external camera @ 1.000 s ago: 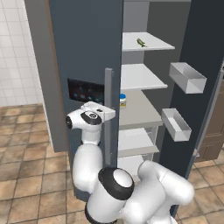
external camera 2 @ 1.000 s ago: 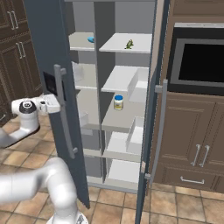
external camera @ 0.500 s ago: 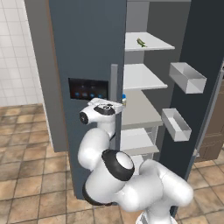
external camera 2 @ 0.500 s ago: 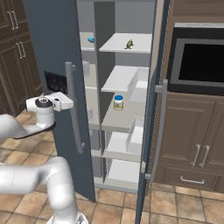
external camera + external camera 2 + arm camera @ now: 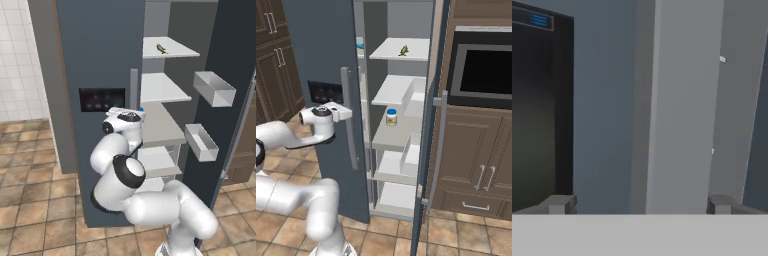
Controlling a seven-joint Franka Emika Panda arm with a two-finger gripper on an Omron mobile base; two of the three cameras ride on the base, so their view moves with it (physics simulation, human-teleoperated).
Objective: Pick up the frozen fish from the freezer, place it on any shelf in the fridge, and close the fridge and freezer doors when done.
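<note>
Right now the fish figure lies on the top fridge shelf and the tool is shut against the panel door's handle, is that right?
The fish part holds: the frozen fish lies on the top shelf. But the tool is open, its fingertips astride the handle, as the hand view shows.

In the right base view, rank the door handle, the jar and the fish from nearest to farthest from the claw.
1. Door handle, right beside the open claw.
2. Jar, on the middle shelf to its right.
3. Fish, on the top shelf, up right.
</note>
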